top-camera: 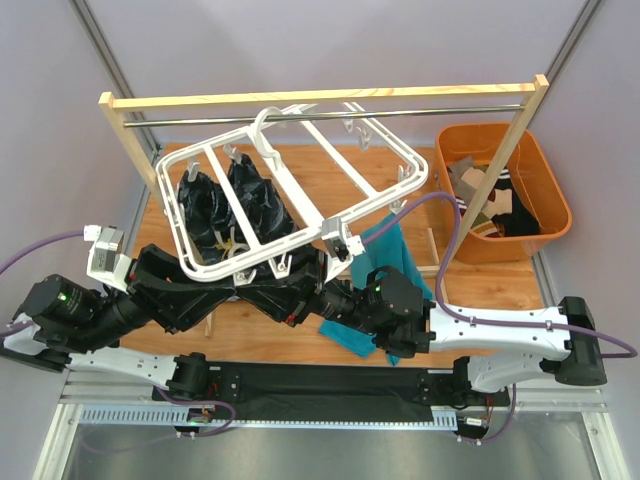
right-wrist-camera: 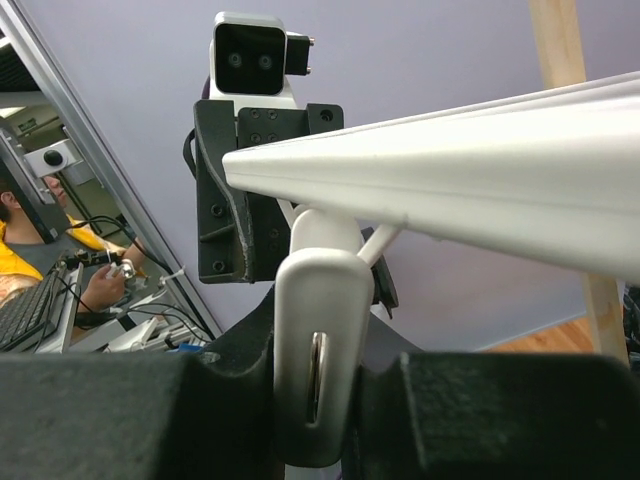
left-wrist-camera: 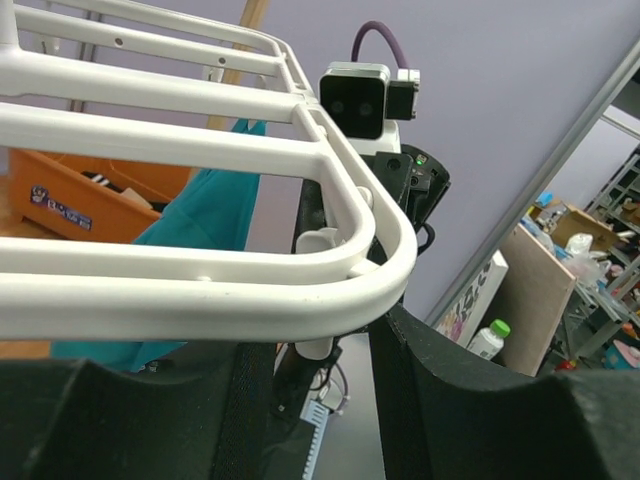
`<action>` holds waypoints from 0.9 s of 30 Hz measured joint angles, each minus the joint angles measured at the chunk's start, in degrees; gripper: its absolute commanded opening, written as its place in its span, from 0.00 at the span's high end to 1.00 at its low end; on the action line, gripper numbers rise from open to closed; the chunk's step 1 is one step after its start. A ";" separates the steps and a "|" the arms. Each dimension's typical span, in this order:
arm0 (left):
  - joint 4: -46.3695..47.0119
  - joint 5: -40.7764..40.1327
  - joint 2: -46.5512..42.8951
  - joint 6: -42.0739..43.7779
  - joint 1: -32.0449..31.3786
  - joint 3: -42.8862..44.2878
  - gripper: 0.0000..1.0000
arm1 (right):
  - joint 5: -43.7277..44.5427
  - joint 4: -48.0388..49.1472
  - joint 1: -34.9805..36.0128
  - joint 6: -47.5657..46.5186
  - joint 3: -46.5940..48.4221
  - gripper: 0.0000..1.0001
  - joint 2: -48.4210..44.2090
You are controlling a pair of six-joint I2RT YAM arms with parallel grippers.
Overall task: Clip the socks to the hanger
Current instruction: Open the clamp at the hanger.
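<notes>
The hanger (left-wrist-camera: pixel 200 300) hangs by its hook from the metal rail (top-camera: pixel 330 115) of the wooden rack (top-camera: pixel 320 95) at the far edge of the table (top-camera: pixel 500 285). It is tilted, with its near rim lowered toward the arms.

A black item is already clipped under its left half. A teal cloth (top-camera: pixel 385 250) hangs at the near right corner, beside the right gripper (right-wrist-camera: pixel 315 400). Whether a clip already holds it is not visible.

The right gripper's fingers are pressed against both sides of a white clip (right-wrist-camera: pixel 315 380) under the rim, presumably to squeeze it open for the teal cloth.

The left gripper (left-wrist-camera: pixel 310 400) straddles the near rim at a rounded corner, jaws partly spread. Whether they pinch the rim cannot be determined. Its likely function is to steady the frame.

The socks (top-camera: pixel 490 205) lie in the orange bin (top-camera: pixel 556 195) at the table's far right corner.
</notes>
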 measured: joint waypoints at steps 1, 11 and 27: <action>-0.02 -0.04 0.00 -0.26 0.00 0.00 0.52 | 0.02 -0.15 0.02 0.20 0.11 1.00 0.00; -5.22 -5.79 2.21 -5.53 0.00 2.01 0.47 | 2.10 -9.68 0.00 1.20 2.08 1.00 -1.97; -7.54 -16.72 2.73 -12.68 -0.02 -1.44 0.50 | 16.79 -30.51 1.53 -0.83 9.22 1.00 -2.62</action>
